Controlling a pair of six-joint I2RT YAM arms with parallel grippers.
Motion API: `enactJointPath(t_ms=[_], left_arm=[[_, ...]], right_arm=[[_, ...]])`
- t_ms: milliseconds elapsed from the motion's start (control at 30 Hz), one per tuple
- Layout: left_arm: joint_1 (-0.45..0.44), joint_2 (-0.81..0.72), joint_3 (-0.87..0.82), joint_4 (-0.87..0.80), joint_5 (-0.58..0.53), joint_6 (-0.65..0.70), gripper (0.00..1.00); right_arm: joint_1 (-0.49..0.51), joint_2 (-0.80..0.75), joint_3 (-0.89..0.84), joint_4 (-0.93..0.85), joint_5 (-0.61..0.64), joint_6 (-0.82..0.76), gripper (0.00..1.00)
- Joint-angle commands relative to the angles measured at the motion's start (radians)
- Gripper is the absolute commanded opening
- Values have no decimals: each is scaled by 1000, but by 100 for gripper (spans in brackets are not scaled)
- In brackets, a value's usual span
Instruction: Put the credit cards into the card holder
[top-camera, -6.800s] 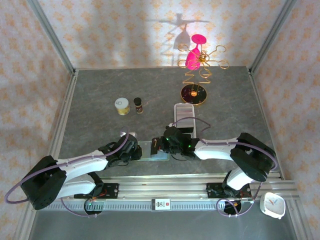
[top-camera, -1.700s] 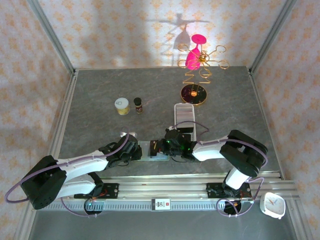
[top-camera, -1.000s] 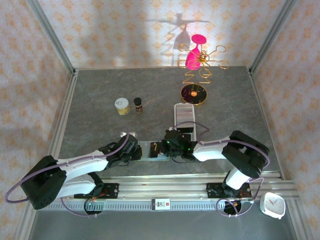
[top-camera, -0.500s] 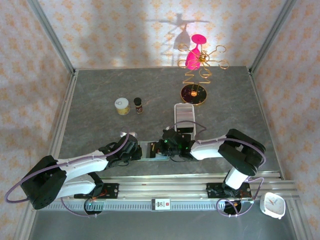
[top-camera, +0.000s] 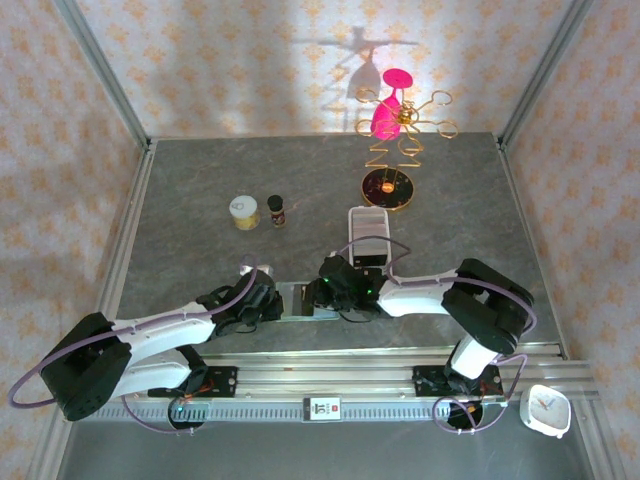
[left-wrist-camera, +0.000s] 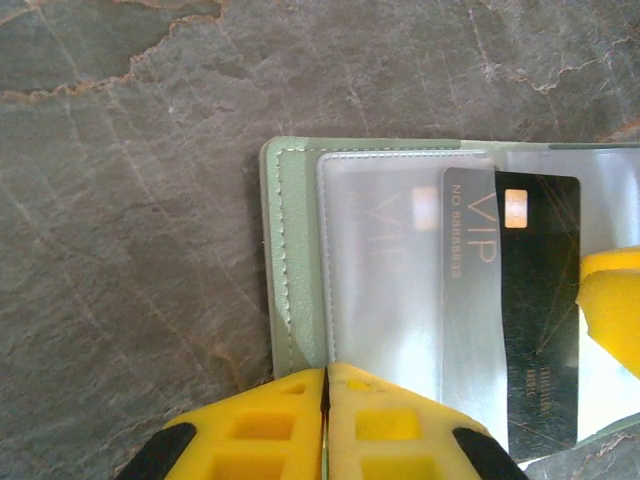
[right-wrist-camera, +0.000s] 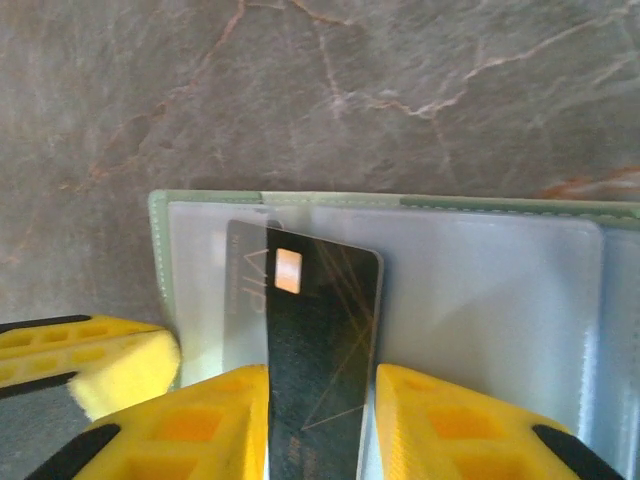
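Your left gripper (left-wrist-camera: 327, 385) is closed, its yellow fingers pinched together on the near edge of the holder (left-wrist-camera: 290, 250). The holder lies open and flat on the counter (left-wrist-camera: 120, 250), green border outward and clear sleeve (left-wrist-camera: 380, 260) facing up. From above you see it close to the counter's near edge, between your two grippers.

The black card (right-wrist-camera: 320, 310) lies on the open holder. The strip with the VIP lettering sits under the clear sleeve and looks greyed. The part with the gold chip is outside the sleeve, and the card is a little tilted against the holder's edges.

Your right gripper (right-wrist-camera: 322, 385) is over the card with its jaws apart, one finger along each long edge. You cannot tell from these views whether those fingers touch the card. One of its fingers (left-wrist-camera: 612, 320) shows at the right edge of the left wrist view, just beside the card.
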Motion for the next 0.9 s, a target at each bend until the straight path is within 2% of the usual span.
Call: enactJointPath(t_ms=[0,233,500,600,867], left_arm=[[-11,-9,-17,-32,-24,-7,12],[-10,-10,-18,-34,-27,-6,12],[-11,-13,-19,-29,-27,-7,12],[-11,-26,-21,-31,-29,-13,18],[-11,-96,-37,-36,-72,-50,45]], right_arm=[[-2,-9,2,-122,74,-25,30],[1,38,22,-89,32,-28,10],[13,83,73,-68,5,-41,5],[20,102,91,-58,-5,-37,3],[32,102,79,-11,-16,-3,3]])
